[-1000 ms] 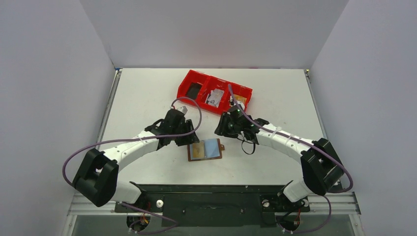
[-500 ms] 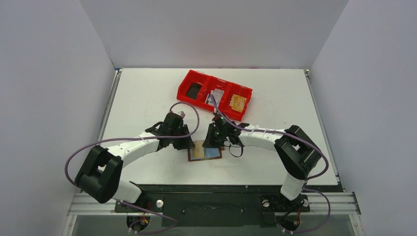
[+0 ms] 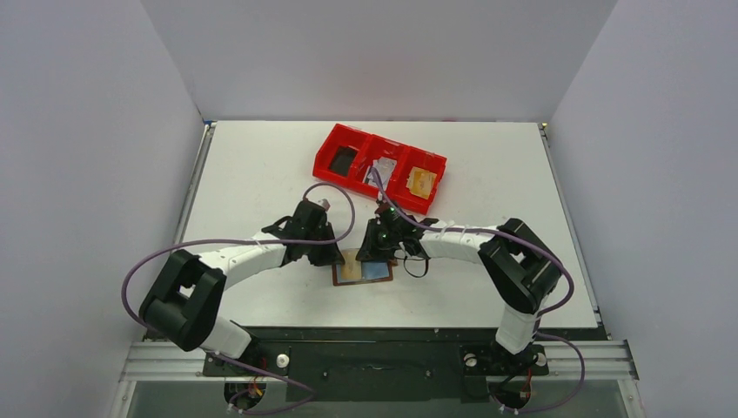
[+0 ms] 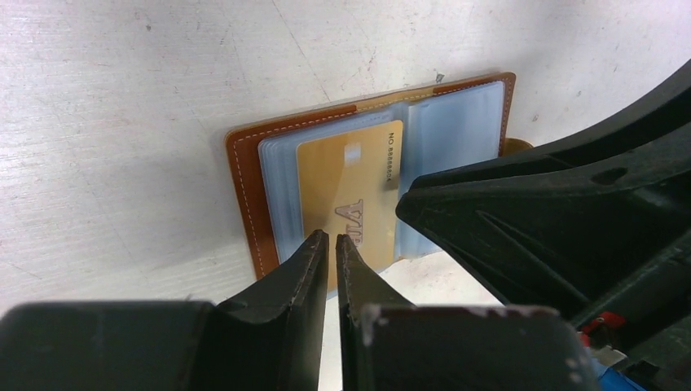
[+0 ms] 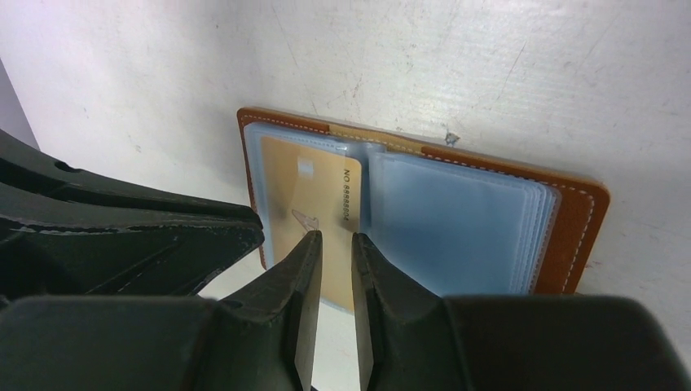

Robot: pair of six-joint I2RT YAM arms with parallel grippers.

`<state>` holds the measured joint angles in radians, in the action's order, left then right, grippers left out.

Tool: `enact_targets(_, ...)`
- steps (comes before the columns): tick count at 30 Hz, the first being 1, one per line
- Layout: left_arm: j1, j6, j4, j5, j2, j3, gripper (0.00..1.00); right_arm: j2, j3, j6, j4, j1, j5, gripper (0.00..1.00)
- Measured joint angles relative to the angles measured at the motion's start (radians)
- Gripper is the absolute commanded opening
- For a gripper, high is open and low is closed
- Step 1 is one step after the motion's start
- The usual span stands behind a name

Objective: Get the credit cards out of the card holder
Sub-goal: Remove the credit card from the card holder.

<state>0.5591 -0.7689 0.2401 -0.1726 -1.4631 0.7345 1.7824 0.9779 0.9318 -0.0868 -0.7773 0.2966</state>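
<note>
Overhead and 2 wrist views. The card holder (image 3: 363,268) lay open and flat on the white table (image 3: 261,165), nearer the arms' side than the far side. Bare tabletop stretched to its left, right and near side. A red tray (image 3: 324,155) with 3 compartments sat well apart from it toward the far edge.

Both arms converged on the holder's far edge, so the 2 grippers stood close together above it, with little room between them.

The left gripper (image 4: 332,239) had its fingers nearly together, only a thin slit between them. Its tips met the near edge of the gold card (image 4: 350,187); whether that edge was pinched could not be told.

The right gripper (image 5: 334,238) showed a slightly wider slit, its tips also at that card's (image 5: 310,195) edge. Here too, a grip could not be told.

The holder was tan-brown leather (image 5: 583,220) with pale stitching along a darker rim. A small brown tab (image 4: 516,147) projected from 1 short side. Its 2 halves carried stacked bluish translucent plastic sleeves (image 5: 456,220). The gold card, bearing a row of printed digits, lay on 1 half. What the other half's sleeves held could not be told.
</note>
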Motion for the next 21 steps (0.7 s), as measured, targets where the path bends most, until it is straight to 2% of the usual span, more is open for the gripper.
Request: enact_targets(21,0.037,-0.007,-0.071,0.0,-0.082,0.008,0.02,0.047,-0.061,0.036,0.17,0.053,0.087,0.2)
